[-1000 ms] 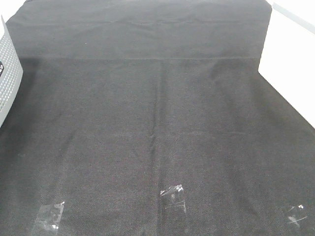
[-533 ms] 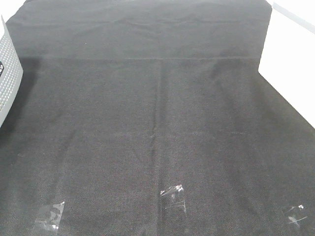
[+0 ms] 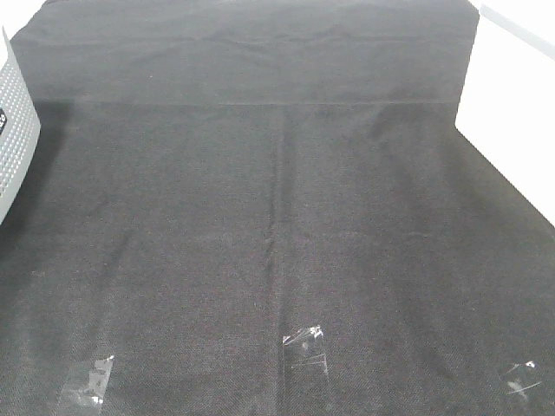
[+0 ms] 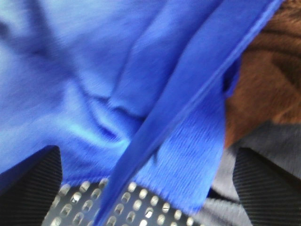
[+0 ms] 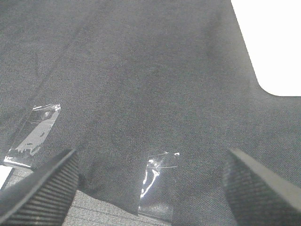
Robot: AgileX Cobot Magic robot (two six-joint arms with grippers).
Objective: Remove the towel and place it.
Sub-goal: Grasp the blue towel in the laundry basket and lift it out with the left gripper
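Exterior high cam: mounted overhead, looks steeply down on the flat black woven cloth. Clear tape patches sit at 6 o'clock, the white tabletop at 2 o'clock. Right wrist cam: low and oblique, near the same cloth; shares tape and tabletop. Left wrist cam: very close on the bright royal-blue microfibre towel, blurred; can't match it to the other views.

towel: blurred, cut off at top and left | perforated bin: cut by left edge
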